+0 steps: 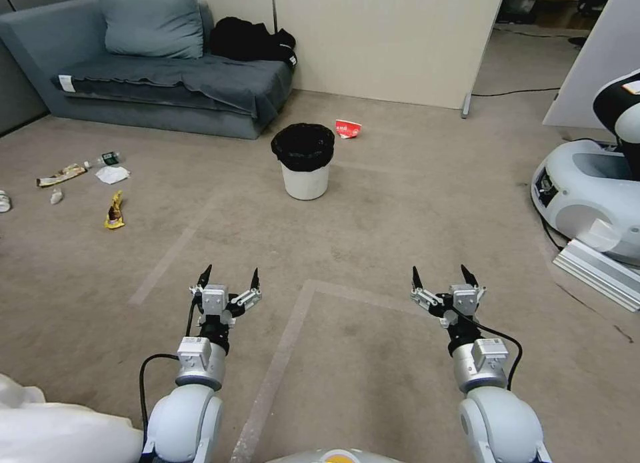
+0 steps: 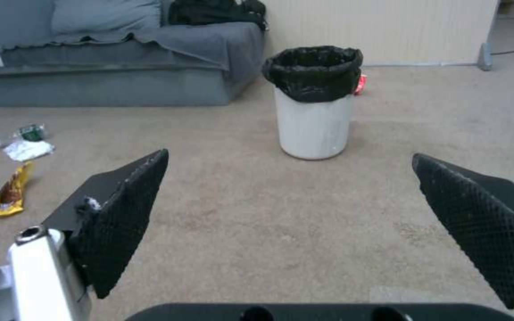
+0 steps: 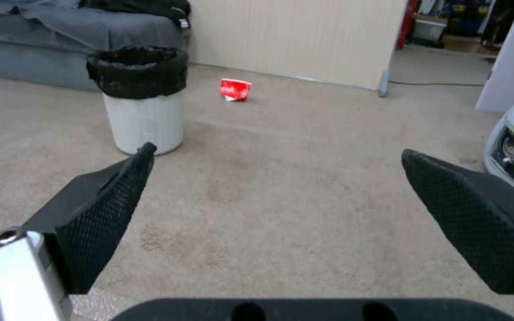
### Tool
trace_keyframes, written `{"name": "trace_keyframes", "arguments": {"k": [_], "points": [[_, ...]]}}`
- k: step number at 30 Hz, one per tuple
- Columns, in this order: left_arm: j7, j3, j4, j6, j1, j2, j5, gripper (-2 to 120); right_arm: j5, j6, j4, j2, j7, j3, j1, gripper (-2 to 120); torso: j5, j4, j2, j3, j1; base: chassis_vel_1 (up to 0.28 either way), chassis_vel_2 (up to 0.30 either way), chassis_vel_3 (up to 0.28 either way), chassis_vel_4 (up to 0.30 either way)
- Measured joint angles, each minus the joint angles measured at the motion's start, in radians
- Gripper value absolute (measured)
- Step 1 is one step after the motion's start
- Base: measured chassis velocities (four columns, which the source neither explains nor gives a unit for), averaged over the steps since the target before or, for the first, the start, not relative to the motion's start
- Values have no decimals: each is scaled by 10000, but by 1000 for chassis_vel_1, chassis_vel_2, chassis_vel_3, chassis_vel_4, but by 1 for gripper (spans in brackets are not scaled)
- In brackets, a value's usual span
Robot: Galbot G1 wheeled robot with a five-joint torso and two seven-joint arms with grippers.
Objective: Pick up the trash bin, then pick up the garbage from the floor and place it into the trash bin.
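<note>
Ahead of me on the floor (image 1: 373,249), from my head camera, the trash bin (image 1: 304,161) stands upright near the grey sofa (image 1: 160,69), well apart from both my arms. My left gripper (image 1: 229,279) and right gripper (image 1: 441,278) hover well above the floor with fingers spread, grasping nothing. A red carton (image 1: 347,128) lies just behind the bin; yellow wrappers (image 1: 115,211), a tissue (image 1: 112,175) and a small bottle (image 1: 107,159) lie far to my left.

From my left wrist, the bin (image 2: 313,104) sits between my parted fingers (image 2: 120,218), with litter off to one side.

From my right wrist, the bin (image 3: 141,100) and carton (image 3: 235,89) lie beyond my spread fingers (image 3: 99,214).
</note>
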Motion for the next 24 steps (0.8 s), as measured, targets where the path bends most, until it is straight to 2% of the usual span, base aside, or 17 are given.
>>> {"name": "trace_keyframes", "arguments": {"k": [10, 14, 15, 16, 19, 21, 24], "points": [[0, 0, 0, 1, 0, 0, 0, 100, 0, 0, 9, 1, -1, 0, -4, 100, 0, 0, 0, 0, -1, 0, 0, 0, 0], [-99, 19, -274, 249, 137, -22, 35, 100, -87, -49, 479, 110, -90, 16, -290, 100, -1, 0, 0, 0, 0, 0, 0, 0, 0], [-284, 74, -705, 656, 380, -73, 120, 100, -221, -120, 1012, 240, -195, 41, -620, 100, 0, -1, 0, 0, -1, 0, 0, 0, 0], [-284, 74, -705, 656, 380, -73, 120, 100, -221, -120, 1012, 240, -195, 41, -620, 100, 0, -1, 0, 0, -1, 0, 0, 0, 0], [-846, 232, -2009, 1899, 1122, -226, 384, 100, -557, -301, 2364, 569, -462, 102, -1460, 100, -1, 2, 0, -1, 0, 0, 0, 0, 0], [-877, 233, -2141, 1978, 1202, -231, 399, 100, -668, -365, 2809, 671, -550, 116, -1733, 100, 5, 0, 0, -1, -1, 0, 0, 0, 0], [-1038, 303, -2488, 2324, 1422, -276, 475, 100, -817, -451, 3427, 822, -668, 150, -2114, 100, -7, -1, 0, -1, -1, 0, 0, 0, 0]]}}
